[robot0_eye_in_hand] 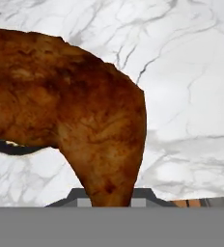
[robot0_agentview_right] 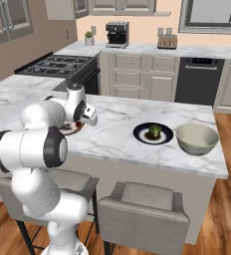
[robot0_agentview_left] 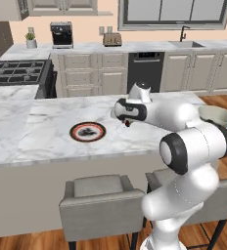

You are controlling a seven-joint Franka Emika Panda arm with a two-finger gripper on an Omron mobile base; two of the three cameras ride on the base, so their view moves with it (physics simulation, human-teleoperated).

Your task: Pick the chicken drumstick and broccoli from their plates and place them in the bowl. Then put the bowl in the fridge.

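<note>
My gripper (robot0_agentview_left: 127,121) is shut on the chicken drumstick (robot0_eye_in_hand: 75,120), a reddish-brown lump that hides the fingertips in the hand view. The drumstick (robot0_agentview_left: 128,123) hangs over the marble island, just right of the red-rimmed plate (robot0_agentview_left: 87,132), whose dark centre is bare. In the right base view the gripper (robot0_agentview_right: 80,122) sits above that plate's edge (robot0_agentview_right: 67,130). The broccoli (robot0_agentview_right: 155,131) rests on the dark plate (robot0_agentview_right: 153,134) further right. The grey-green bowl (robot0_agentview_right: 197,138) stands beside it near the island's right end, and its rim also shows behind my arm (robot0_agentview_left: 216,116). The fridge is out of view.
Two grey stools (robot0_agentview_left: 101,200) stand at the island's near side. A stove (robot0_agentview_left: 18,72) is at the back left. Along the far wall a counter carries a coffee machine (robot0_agentview_left: 62,34) and toaster (robot0_agentview_left: 112,39), with a sink (robot0_agentview_left: 186,44) to the right.
</note>
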